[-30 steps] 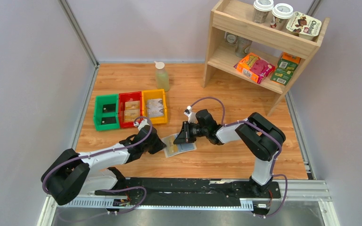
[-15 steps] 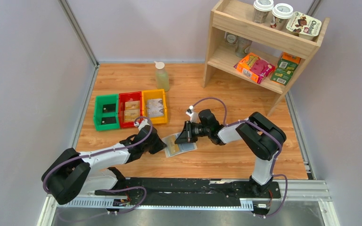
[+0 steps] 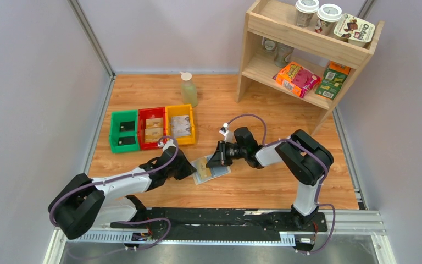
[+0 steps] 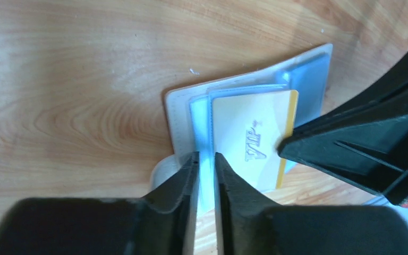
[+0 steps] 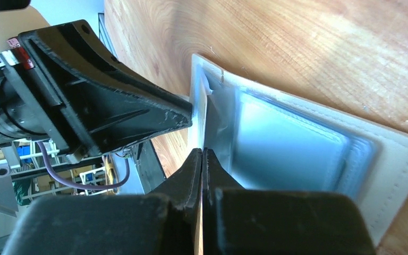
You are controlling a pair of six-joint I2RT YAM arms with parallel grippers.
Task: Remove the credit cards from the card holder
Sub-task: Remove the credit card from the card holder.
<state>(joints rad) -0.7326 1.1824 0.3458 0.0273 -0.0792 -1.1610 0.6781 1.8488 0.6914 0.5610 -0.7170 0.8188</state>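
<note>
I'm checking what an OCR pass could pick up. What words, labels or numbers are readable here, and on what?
"VIP": raised letters on the tan-gold card tucked in the holder.
Print on the packs and cups on the shelf: too small to read.
Faint print on the cards in the bins: too small to read.
Nothing else is legible.

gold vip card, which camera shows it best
Left wrist: the gold card faces the lens, VIP lettering readable, on the open card holder. Right wrist shows only its thin edge; top view, a tiny tan patch.
</note>
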